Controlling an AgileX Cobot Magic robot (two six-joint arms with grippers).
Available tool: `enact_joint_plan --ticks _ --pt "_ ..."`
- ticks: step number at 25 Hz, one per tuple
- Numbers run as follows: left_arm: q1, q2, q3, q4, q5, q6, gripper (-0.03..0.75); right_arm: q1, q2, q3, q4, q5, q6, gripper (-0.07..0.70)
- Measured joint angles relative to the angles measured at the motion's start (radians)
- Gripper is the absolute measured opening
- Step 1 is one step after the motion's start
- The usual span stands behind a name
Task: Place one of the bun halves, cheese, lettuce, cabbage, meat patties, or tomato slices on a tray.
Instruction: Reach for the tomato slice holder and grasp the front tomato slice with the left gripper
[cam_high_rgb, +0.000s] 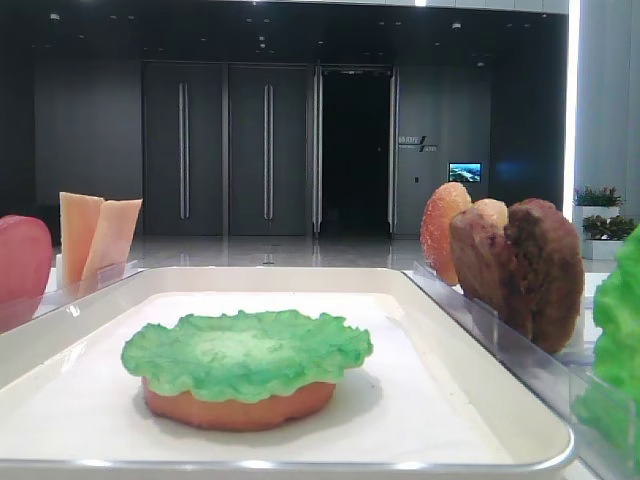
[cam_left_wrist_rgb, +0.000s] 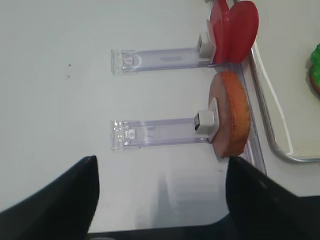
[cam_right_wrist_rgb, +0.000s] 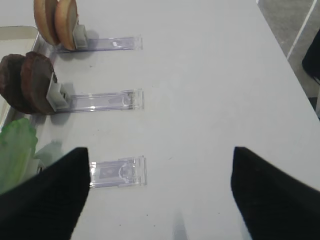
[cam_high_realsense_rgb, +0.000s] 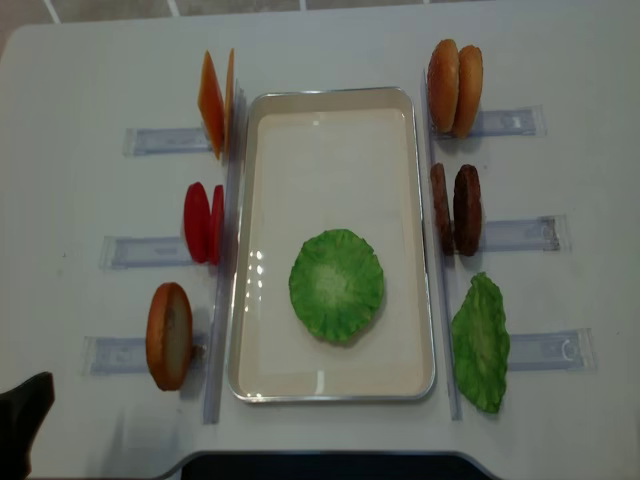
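With its jaws spread wide and empty, the left gripper (cam_left_wrist_rgb: 160, 200) hovers short of the upright bun half (cam_left_wrist_rgb: 231, 114) beside the tray (cam_left_wrist_rgb: 272, 135), so a careless approach could knock it from its clear holder (cam_left_wrist_rgb: 155, 133).

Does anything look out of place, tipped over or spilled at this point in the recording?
Nothing stands out. The tray holds a lettuce leaf lying flat on a bun half, slightly off-centre. The cheese, tomato slices, meat patties and other buns stand upright in their clear holders beside the tray.
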Motion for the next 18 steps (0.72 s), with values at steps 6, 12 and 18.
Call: enact_joint_plan --ticks 6,12,18 --pt "0.000 0.177 -0.036 -0.012 -0.001 -0.002 0.597 0.000 0.000 0.000 0.000 0.000 0.000 0.577" --pt "0.000 0.369 -0.103 -0.019 -0.003 -0.002 0.597 0.000 0.000 0.000 0.000 0.000 0.000 0.577" --pt "0.000 0.573 -0.222 -0.023 -0.005 -0.002 0.597 0.000 0.000 0.000 0.000 0.000 0.000 0.577"
